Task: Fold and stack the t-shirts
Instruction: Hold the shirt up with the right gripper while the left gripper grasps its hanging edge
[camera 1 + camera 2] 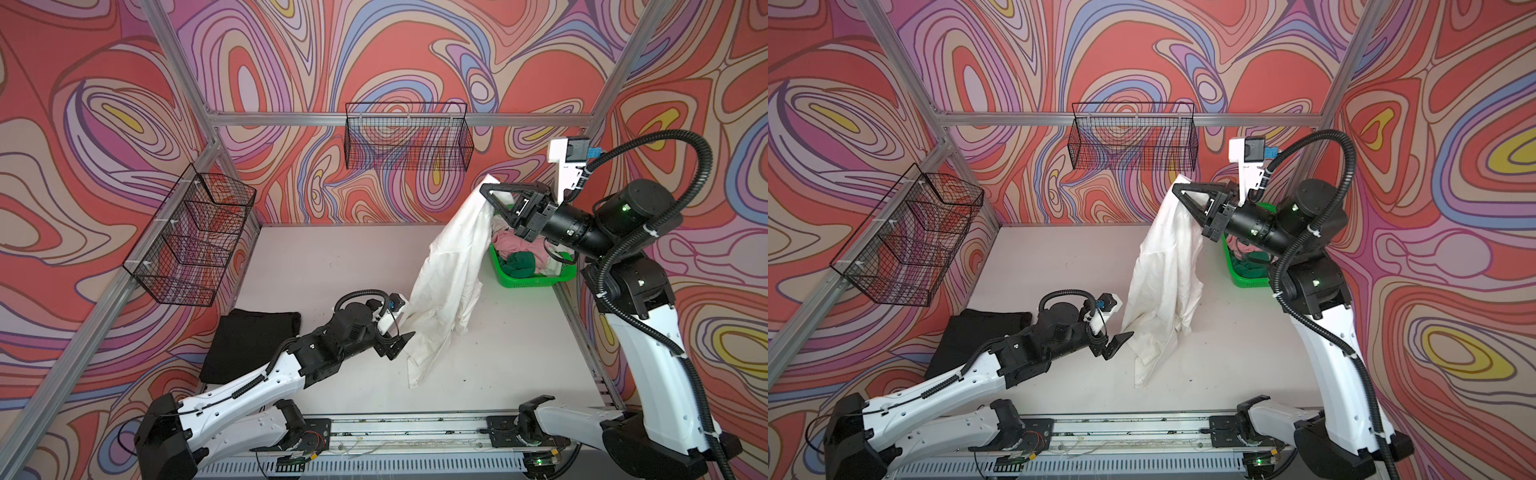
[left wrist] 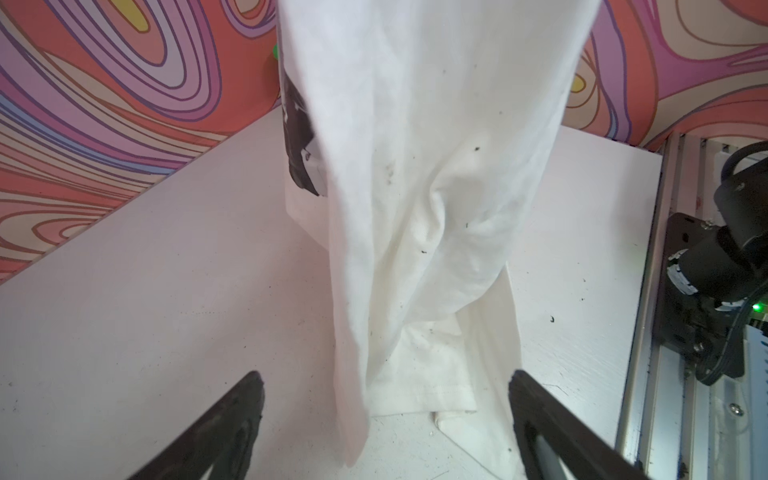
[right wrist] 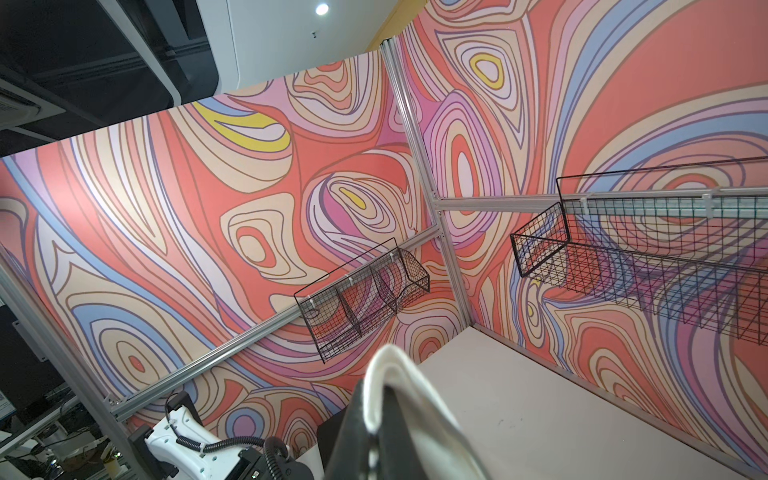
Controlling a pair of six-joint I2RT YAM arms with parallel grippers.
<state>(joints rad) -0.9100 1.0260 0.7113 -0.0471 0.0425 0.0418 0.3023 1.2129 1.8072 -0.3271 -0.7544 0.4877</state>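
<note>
We see the right gripper (image 1: 487,190) (image 1: 1177,190) high above the table (image 1: 332,266) (image 1: 1059,266), its fingers clenched on a fold at the top edge of the white shirt (image 1: 453,266) (image 1: 1167,270). In the right wrist view the white shirt (image 3: 399,374) bulges out just past the closed fingertips. From that pinch the cloth hangs straight down in one long drape, a sleeve dangles on the side away from the left fingers, and the lowest edge lies crumpled on the table. The left gripper (image 1: 402,344) (image 1: 1120,345) sits low, just beside that lower part, with its fingers released and spread wide. In the left wrist view the white shirt (image 2: 415,166) falls into the gap ahead of the left gripper (image 2: 384,376), its hem between the two fingers (image 2: 232,424), and we cannot make out either finger pressing on it. A dark print (image 2: 299,137) shows on a layer beyond the front fold. Outward of each left finger the table lies bare, and past the shirt it runs bare to the back wall. Behind the left fingers, beside that arm, the black shirt (image 1: 249,340) (image 1: 976,336) lies folded flat near the table's edge. Below and behind the right fingers stands the basket (image 1: 528,282) (image 1: 1246,280) at the table's far corner, with a pink shirt (image 1: 515,245) and a green shirt (image 1: 517,264) heaped inside. Two wire baskets (image 1: 407,137) (image 1: 191,237) hang on the walls, well apart from both sets of fingers.
</note>
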